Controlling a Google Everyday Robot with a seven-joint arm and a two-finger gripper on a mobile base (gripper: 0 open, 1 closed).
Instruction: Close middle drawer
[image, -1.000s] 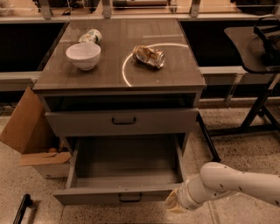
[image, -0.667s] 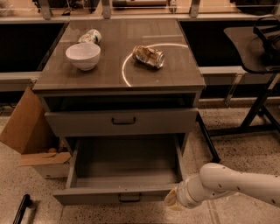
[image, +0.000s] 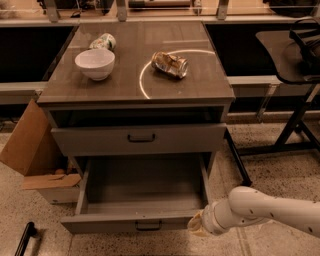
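Observation:
The middle drawer is pulled far out of the grey-brown cabinet, and its deep box is empty. Its flat front faces me low down, with a small dark bar handle at the centre. My gripper is at the end of the white arm that comes in from the lower right. It sits at the right end of the drawer's front, touching it or very close. The top drawer above shows its front and handle, with a dark gap under the cabinet top.
On the cabinet top are a white bowl, a crushed can and a lying can. A cardboard box stands at the left. A black table's legs stand at the right. A dark bar lies on the floor.
My gripper has edged slightly left toward the right end of the drawer's front. The drawer itself has not visibly moved.

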